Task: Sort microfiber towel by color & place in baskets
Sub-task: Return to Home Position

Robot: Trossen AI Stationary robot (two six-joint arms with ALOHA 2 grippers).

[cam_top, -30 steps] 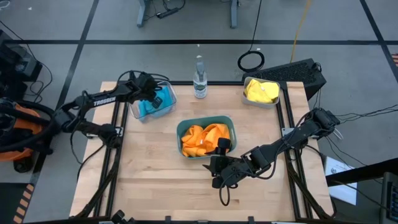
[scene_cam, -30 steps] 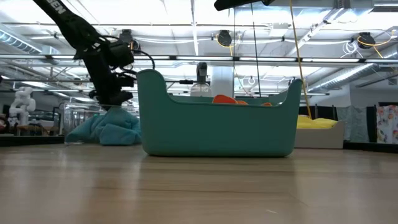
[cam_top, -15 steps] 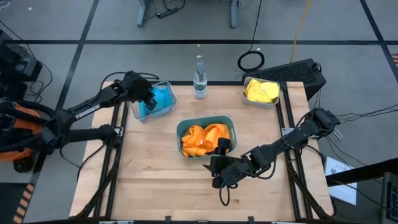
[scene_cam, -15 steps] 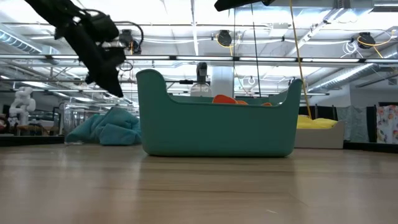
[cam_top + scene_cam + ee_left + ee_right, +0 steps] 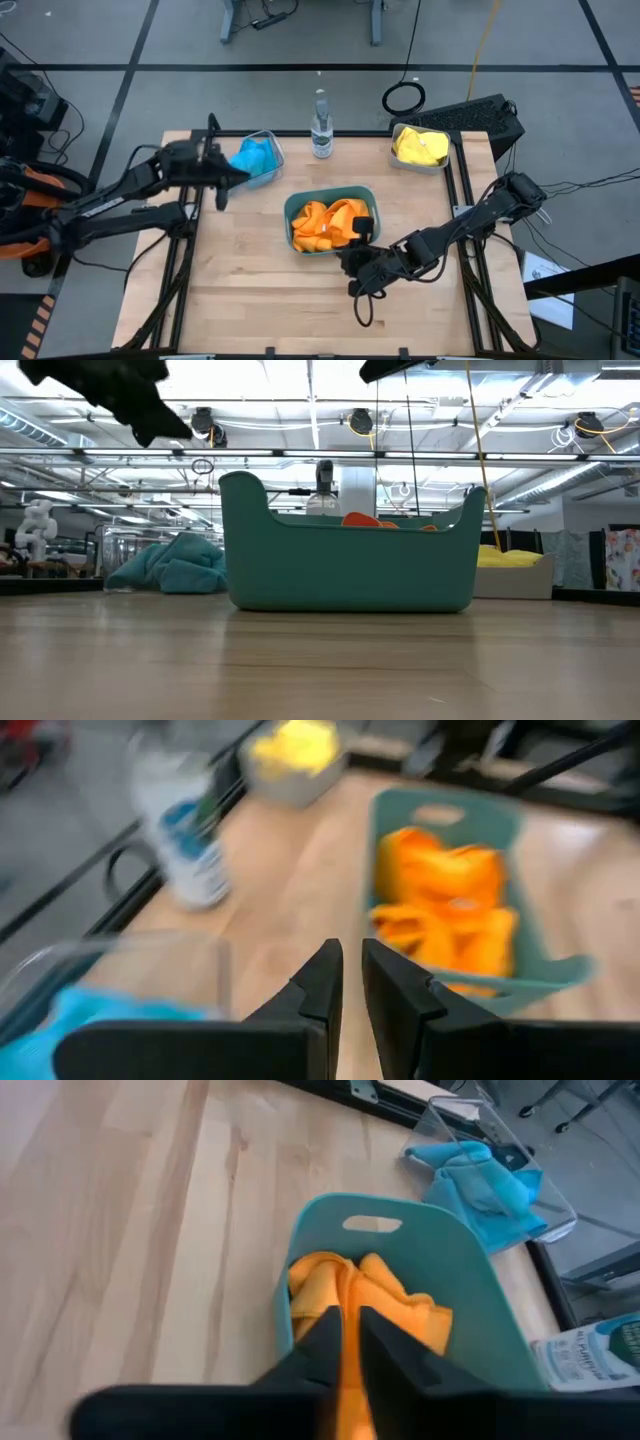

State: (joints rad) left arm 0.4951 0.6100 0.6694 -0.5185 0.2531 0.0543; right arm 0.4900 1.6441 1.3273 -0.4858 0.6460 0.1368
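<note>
**Entry: end of sorting, arms withdrawing**

- **Left gripper** (image 5: pixel 228 178): You have drawn it back and up. A second ago it was over the clear basket (image 5: pixel 276 152); now it is clear of the rim, with that basket just ahead of and below the fingertips. The fingers (image 5: pixel 322 982) are drawn nearly together, with only a slit between them and nothing held.
- **Blue towels** (image 5: pixel 250 158): They are left behind in the clear basket, piled up, with no finger touching them.
- **Right gripper** (image 5: pixel 360 232): It has hardly shifted. It sits just beside the near wall of the teal basket (image 5: pixel 330 193), fingers close together and empty, pointing at the orange towels (image 5: pixel 325 222) lying ahead of them inside.
- **Yellow towel** (image 5: pixel 420 146): It is in the grey basket (image 5: pixel 447 152), well apart from both sets of fingers.
- **Bottle** (image 5: pixel 320 128): It stands upright beyond the left fingertips, between the clear and grey baskets.
- **Table** (image 5: pixel 250 280): No towel shows loose on the wood.

**Assessment:** Each colour sits in its own basket, so the sorting looks finished. All that seems left is parking both arms.
</note>
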